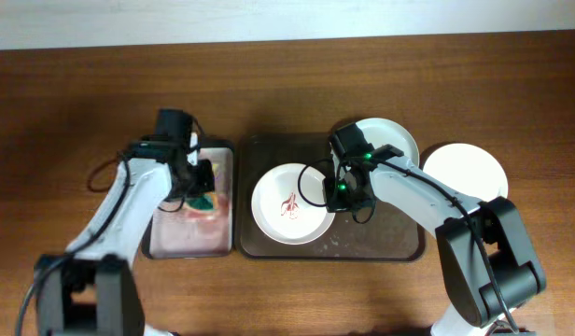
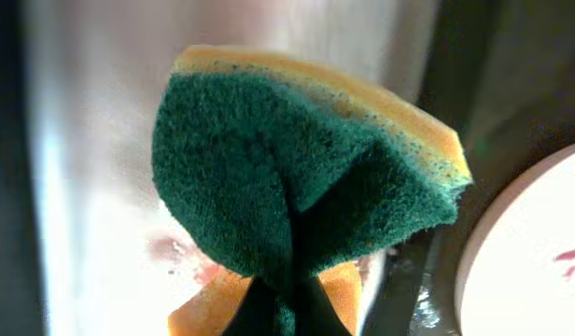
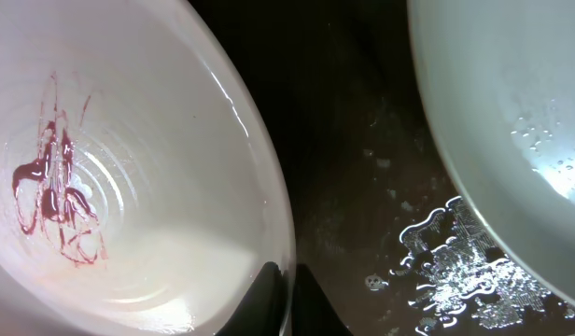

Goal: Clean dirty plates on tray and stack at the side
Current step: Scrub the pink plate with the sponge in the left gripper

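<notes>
A white plate (image 1: pixel 287 203) with a red scribble smear lies on the left half of the dark brown tray (image 1: pixel 399 245). My right gripper (image 1: pixel 341 193) is shut on its right rim (image 3: pixel 286 245); the smear (image 3: pixel 52 177) shows in the right wrist view. A pale plate (image 1: pixel 396 140) lies at the tray's back right corner, its wet edge (image 3: pixel 474 121) showing in the right wrist view. Another plate (image 1: pixel 467 170) sits on the table right of the tray. My left gripper (image 1: pixel 202 177) is shut on a green and yellow sponge (image 2: pixel 297 177) over the small tray.
The small black-rimmed tray with pinkish inside (image 1: pixel 189 229) stands left of the brown tray, and its wet floor (image 2: pixel 101 187) shows under the sponge. Water drops (image 3: pixel 437 271) lie on the brown tray. Bare wooden table lies all around.
</notes>
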Robot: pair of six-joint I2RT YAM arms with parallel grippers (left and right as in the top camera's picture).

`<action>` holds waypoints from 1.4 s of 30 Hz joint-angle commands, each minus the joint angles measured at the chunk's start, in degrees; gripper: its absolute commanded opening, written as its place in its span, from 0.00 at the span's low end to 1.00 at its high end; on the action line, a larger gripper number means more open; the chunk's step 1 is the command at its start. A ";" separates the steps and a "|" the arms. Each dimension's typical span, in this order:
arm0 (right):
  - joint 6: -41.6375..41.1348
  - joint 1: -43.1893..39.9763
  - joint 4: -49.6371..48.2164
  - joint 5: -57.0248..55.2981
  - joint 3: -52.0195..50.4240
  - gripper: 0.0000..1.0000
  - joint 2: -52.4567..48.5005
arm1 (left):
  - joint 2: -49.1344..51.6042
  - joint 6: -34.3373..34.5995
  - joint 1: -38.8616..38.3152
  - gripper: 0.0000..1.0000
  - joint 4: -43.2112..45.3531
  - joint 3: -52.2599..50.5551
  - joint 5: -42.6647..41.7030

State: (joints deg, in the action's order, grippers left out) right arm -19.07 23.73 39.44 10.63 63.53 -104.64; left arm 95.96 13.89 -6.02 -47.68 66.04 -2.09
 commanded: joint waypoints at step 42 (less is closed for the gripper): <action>0.42 0.42 0.22 0.31 -0.37 0.07 -0.85 | -11.21 -0.26 -8.46 0.00 2.62 0.98 20.15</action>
State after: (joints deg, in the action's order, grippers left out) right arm -19.09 23.73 39.44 10.63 63.53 -104.64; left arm 85.36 13.87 -14.41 -45.39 66.61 22.48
